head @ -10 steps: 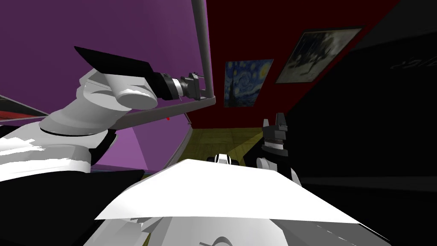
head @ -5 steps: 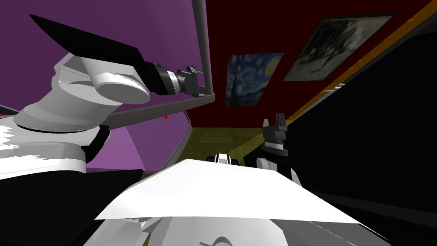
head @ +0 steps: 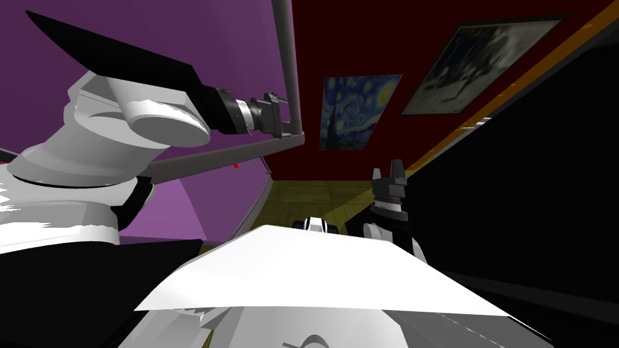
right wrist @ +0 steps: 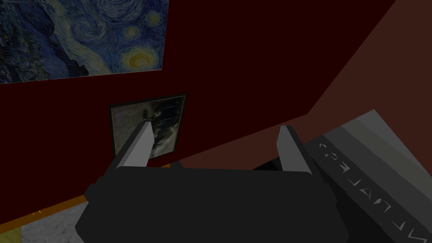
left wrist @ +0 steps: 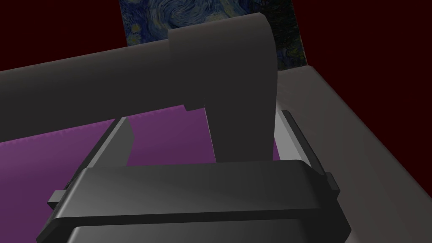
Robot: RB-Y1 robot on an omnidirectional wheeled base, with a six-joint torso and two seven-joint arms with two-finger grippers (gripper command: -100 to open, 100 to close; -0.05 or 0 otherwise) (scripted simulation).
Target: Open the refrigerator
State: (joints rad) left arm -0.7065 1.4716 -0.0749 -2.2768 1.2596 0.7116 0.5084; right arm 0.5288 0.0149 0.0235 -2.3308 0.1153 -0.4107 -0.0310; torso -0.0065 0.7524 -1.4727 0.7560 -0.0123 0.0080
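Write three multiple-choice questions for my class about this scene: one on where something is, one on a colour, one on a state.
1. Where is the left gripper?
A. at the grey handle
B. on a table
C. at a sink tap

2. What colour is the refrigerator door behind that handle?
A. white
B. purple
C. green

3. The right gripper: how do its fingers stand?
A. shut on a cup
B. shut on nothing
C. open

Answers:
1 A, the handle's post stands between its fingers.
2 B, purple shows behind the bar.
3 C, its fingers stand apart with nothing between them.
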